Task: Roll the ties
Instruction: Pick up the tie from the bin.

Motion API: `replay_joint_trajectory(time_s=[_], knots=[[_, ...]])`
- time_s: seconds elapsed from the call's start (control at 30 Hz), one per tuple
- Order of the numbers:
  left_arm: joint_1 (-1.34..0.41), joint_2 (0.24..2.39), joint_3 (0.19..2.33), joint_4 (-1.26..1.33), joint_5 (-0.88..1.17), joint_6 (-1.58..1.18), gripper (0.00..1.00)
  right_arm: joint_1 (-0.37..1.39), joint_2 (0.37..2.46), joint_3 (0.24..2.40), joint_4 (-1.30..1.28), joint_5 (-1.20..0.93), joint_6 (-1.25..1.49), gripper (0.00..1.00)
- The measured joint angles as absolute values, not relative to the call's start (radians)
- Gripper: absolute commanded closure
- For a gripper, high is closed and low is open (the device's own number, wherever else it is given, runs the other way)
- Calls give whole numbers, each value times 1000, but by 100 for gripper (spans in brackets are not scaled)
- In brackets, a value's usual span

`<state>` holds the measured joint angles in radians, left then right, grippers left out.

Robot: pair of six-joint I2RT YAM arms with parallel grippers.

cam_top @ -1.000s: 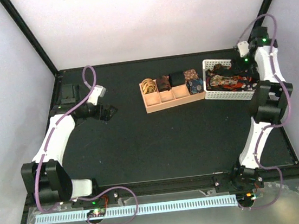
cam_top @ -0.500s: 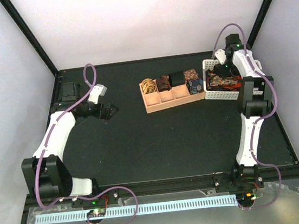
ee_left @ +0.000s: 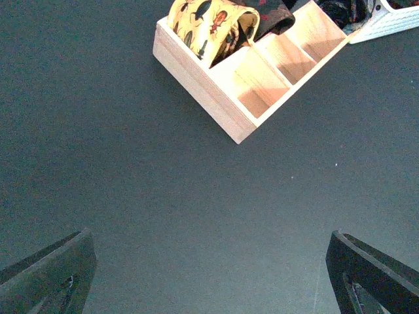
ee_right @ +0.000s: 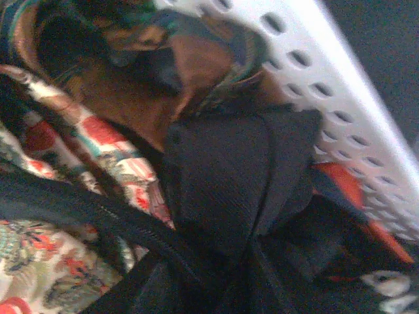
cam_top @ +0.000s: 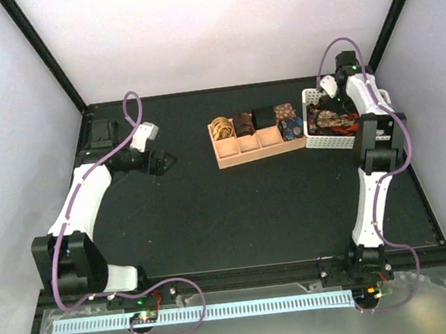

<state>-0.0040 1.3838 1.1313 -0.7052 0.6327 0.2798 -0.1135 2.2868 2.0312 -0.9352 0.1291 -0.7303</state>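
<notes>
Several ties sit rolled in the back row of the tan wooden tray (cam_top: 257, 148), the gold one (cam_top: 220, 126) leftmost; the left wrist view shows that gold roll (ee_left: 209, 23) and the tray (ee_left: 216, 98). Loose ties (cam_top: 341, 121) are heaped in the white basket (cam_top: 338, 142). My right gripper (cam_top: 331, 106) reaches down into that heap. Close up, a dark navy tie (ee_right: 229, 176) is bunched and pinched at the right gripper (ee_right: 222, 288), beside a red-and-cream patterned tie (ee_right: 105, 150). My left gripper (cam_top: 164, 163) hovers open over bare mat, its fingers (ee_left: 52, 275) wide apart.
The basket's perforated wall (ee_right: 340, 78) runs just right of the pinched fabric. The tray's front compartments (ee_left: 262, 82) hold nothing except a rolled dark blue tie in the rightmost one. The small black shape at the far left corner of the dark mat (cam_top: 236, 206) is part of my left arm.
My right arm swung left from the basket's far right end and dipped into the heap, and its jaws closed on the dark fabric. The left arm barely shifted.
</notes>
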Motion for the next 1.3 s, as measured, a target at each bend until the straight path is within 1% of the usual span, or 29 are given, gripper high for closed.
replay_joint_trajectory(time_s=[0.03, 0.07, 0.2, 0.33, 0.47, 0.73, 0.87, 0.93, 1.03, 1.07, 1.1, 1.2, 1.23, 1.27, 1.3], knots=[[-4, 1384, 1132, -707, 632, 280, 1, -113, 2289, 2049, -941, 138, -734, 92], [-4, 1383, 1132, -710, 631, 280, 1, -113, 2291, 2070, -945, 147, -742, 98], [-4, 1382, 1158, -718, 624, 284, 1, -113, 2287, 2177, -966, 155, -734, 99], [-4, 1380, 1191, -719, 623, 285, 1, -113, 2221, 2188, -978, 136, -717, 99], [-4, 1380, 1222, -728, 622, 285, 1, -113, 2112, 2189, -981, 97, -691, 99], [-4, 1343, 1242, -737, 621, 284, 1, -113, 1820, 2207, -930, -17, -615, 99], [-4, 1319, 1243, -737, 621, 284, 1, -113, 1731, 2232, -916, -101, -586, 99], [-4, 1301, 1243, -735, 617, 284, 1, -113, 1683, 2230, -924, -183, -575, 97], [-3, 1275, 1250, -738, 614, 287, 1, -113, 1608, 2185, -927, -331, -570, 89], [-3, 1271, 1261, -740, 614, 290, 1, -113, 1558, 2131, -931, -427, -572, 88], [-3, 1270, 1275, -744, 616, 295, 1, -112, 1547, 2119, -936, -447, -570, 88], [-3, 1269, 1314, -759, 636, 318, 1, -84, 1465, 1985, -941, -606, -615, 86], [-3, 1269, 1325, -768, 643, 328, 1, -60, 1445, 1936, -950, -644, -636, 84], [-3, 1268, 1331, -773, 647, 339, 1, -28, 1427, 1883, -957, -673, -659, 74], [-3, 1266, 1335, -781, 653, 351, 1, 13, 1411, 1822, -962, -692, -683, 60]])
